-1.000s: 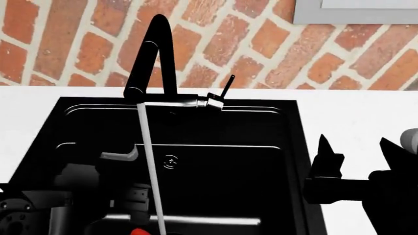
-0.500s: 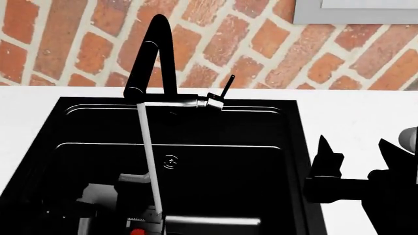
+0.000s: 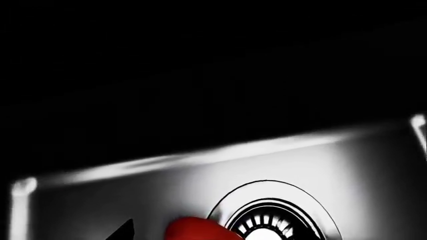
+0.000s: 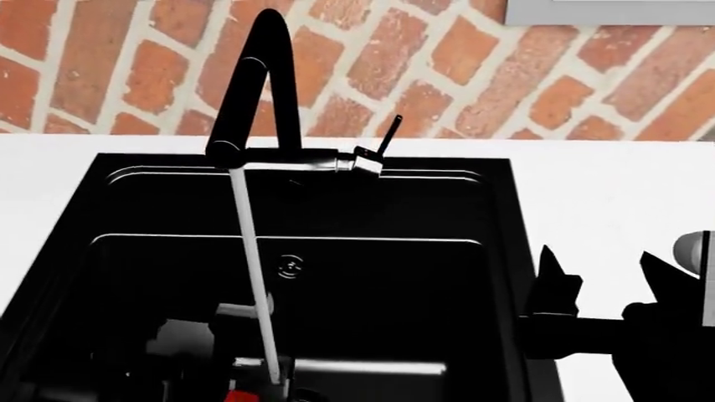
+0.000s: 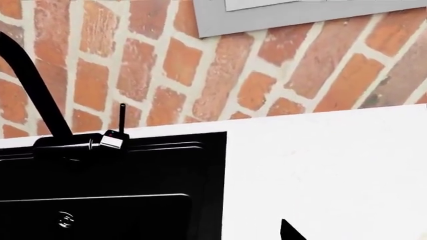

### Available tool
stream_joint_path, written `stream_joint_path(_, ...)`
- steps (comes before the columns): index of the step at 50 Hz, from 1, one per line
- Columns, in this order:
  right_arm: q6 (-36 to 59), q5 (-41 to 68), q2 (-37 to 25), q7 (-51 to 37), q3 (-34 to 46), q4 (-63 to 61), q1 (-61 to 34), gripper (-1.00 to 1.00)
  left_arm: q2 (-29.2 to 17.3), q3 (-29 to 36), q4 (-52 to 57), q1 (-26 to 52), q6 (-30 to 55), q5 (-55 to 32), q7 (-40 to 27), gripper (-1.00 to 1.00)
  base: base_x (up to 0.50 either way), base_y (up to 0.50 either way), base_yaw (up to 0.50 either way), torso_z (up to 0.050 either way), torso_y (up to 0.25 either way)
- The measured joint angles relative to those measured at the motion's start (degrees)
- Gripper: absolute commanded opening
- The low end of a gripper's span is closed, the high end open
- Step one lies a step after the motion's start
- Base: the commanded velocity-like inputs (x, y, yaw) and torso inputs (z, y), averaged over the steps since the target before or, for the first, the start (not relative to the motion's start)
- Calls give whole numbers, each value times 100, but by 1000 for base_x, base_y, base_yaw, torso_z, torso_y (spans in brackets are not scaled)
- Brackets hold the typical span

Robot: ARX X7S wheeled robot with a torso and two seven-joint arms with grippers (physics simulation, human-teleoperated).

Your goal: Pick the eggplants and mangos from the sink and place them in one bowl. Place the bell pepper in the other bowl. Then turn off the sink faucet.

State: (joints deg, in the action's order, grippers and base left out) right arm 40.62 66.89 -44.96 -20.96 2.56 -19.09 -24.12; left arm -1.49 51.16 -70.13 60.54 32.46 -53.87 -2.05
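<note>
The black faucet (image 4: pixel 254 79) runs a thin white stream (image 4: pixel 253 268) into the black sink (image 4: pixel 497 243), and its lever (image 4: pixel 387 136) stands up at the spout's base. My left gripper (image 4: pixel 248 387) is low in the basin, open over a red bell pepper (image 3: pixel 199 230) that lies beside the drain (image 3: pixel 273 226). One dark fingertip (image 3: pixel 124 231) shows next to the pepper, apart from it. My right gripper (image 4: pixel 609 285) hangs open and empty above the white counter, right of the sink. Eggplants, mangos and bowls are out of view.
A brick wall (image 4: pixel 470 59) backs the white counter (image 4: pixel 614 193). The sink's right rim (image 5: pixel 217 190) runs close to my right fingertip (image 5: pixel 288 231). A grey frame (image 5: pixel 300 15) hangs on the wall.
My left arm has sunk deeper into the basin and toward the near wall, close to the red pepper. The head view has shifted slightly. The right arm has stayed where it was.
</note>
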Motion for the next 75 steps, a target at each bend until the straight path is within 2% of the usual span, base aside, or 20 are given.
stream_joint_path(13,-67,-21,16,36,-11,18,130,100,8,170,-144,-57,-209,108,35,100,0,0,0,2,-167)
stream_joint_path(23,-91,-25,16,48,-17,39,164,100,-157,333,247,-158,76,205,-96,100,0,0,0,1,-51)
stream_joint_path(24,-90,-25,16,48,-16,44,160,100,-159,344,269,-154,119,215,-100,-100,0,0,0,0,0)
stream_joint_path(35,-70,-6,5,31,-13,75,109,100,-164,359,365,-116,381,154,-194,-100,0,0,0,0,0)
stream_joint_path(41,-94,-19,6,40,-19,77,144,100,-338,255,941,-212,535,-97,-464,-100,0,0,0,0,0)
stream_joint_path(59,-61,-16,18,49,35,141,28,100,-1402,64,3857,-585,920,-555,-1407,-100,0,0,0,0,0)
stream_joint_path(75,-13,-47,82,62,159,201,-151,100,-2358,-60,6100,-949,828,-616,-2029,-100,0,0,0,0,60)
